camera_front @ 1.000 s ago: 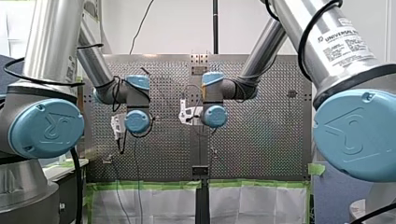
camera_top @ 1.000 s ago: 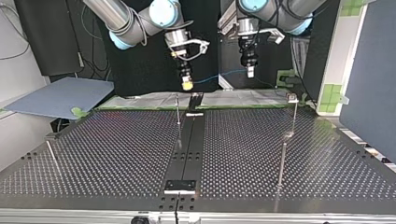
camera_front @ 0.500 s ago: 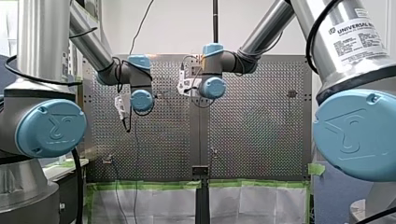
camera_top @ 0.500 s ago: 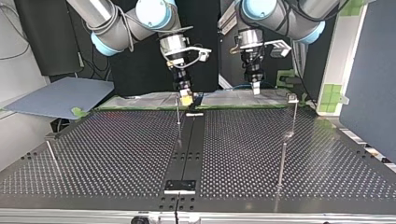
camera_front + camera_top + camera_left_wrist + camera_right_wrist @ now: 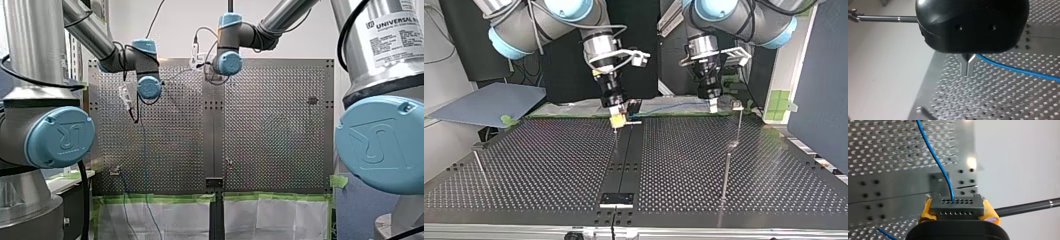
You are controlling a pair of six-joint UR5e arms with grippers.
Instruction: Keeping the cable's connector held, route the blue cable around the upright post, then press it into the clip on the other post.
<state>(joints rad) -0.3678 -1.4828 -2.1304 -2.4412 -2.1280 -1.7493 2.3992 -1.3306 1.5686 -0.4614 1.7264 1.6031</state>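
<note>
In the top view my right gripper (image 5: 617, 120) hangs by the top of a thin upright post (image 5: 615, 131) at the table's middle. Its yellow pads are shut on a dark grey connector (image 5: 957, 202), shown in the right wrist view between the fingers of this gripper (image 5: 957, 208). The blue cable (image 5: 934, 157) leaves the connector and runs along the table's far edge (image 5: 674, 105) to my left gripper (image 5: 713, 106). That gripper's metal fingers (image 5: 967, 71) are shut with the cable (image 5: 1018, 70) coming out beside them. A post with a clip (image 5: 737, 105) stands just beside my left gripper.
Another post (image 5: 726, 170) rises at the top view's right and a short one (image 5: 479, 162) at its left. A black rail (image 5: 626, 155) runs down the perforated table's middle. A grey-blue board (image 5: 489, 102) lies off the far left corner.
Both grippers came down and nearer in the top view. My right gripper with the connector reached the middle post's top. My left gripper moved right, toward the clip post.
</note>
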